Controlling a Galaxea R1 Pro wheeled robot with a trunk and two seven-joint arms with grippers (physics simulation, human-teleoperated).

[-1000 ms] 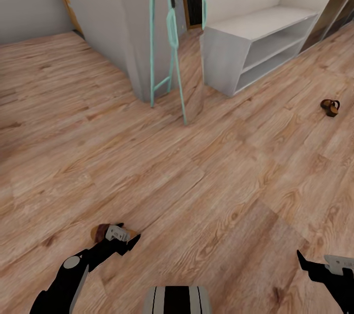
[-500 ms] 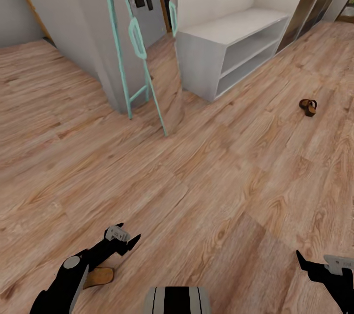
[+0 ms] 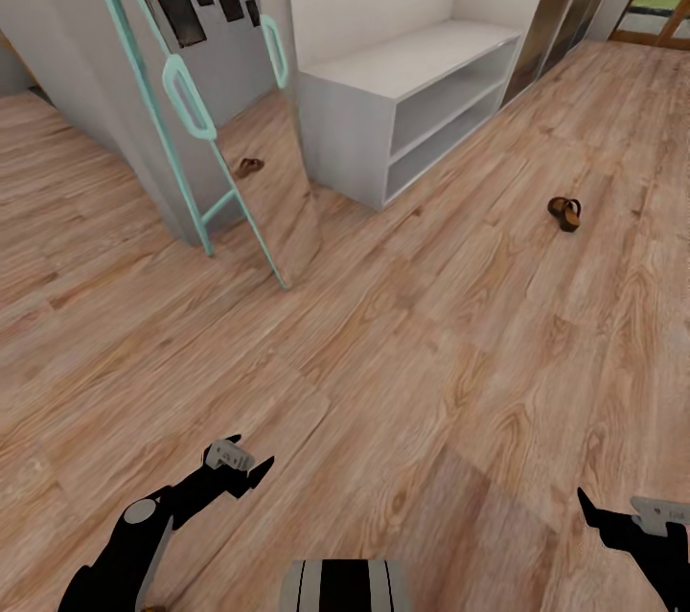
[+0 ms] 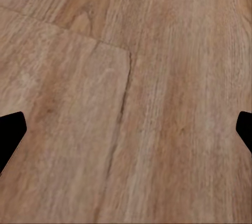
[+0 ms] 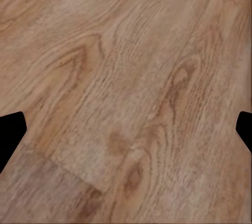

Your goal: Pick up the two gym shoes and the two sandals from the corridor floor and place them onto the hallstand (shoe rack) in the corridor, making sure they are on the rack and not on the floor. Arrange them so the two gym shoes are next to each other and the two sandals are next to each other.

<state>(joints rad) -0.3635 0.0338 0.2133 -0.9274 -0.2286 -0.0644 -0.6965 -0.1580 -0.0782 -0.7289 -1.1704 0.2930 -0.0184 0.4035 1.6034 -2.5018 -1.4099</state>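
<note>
Transit step: the robot is on its way across the wood floor (image 3: 402, 373), with nothing carried. Left tool (image 3: 247, 468) hangs low over bare planks, its two fingers spread apart and empty; the left wrist view shows both fingertips at the picture edges with only floor between them. Right tool (image 3: 613, 521) is likewise spread and empty over bare floor.

One brown sandal (image 3: 564, 213) lies on the floor ahead and to the right, well apart from both tools and out in front of the low white shelf unit (image 3: 412, 76). This unit stands against the wall with a flat top and two open shelf levels; whether it is the shoe rack cannot be told from these views. A leaning mirror (image 3: 230, 104) with a teal frame stands to its left, and a small brown shape in it looks like a reflected sandal.

Judged next move: drive toward the sandal, stop with it within reach, then lower one tool, fingers straddling the strap.
</note>
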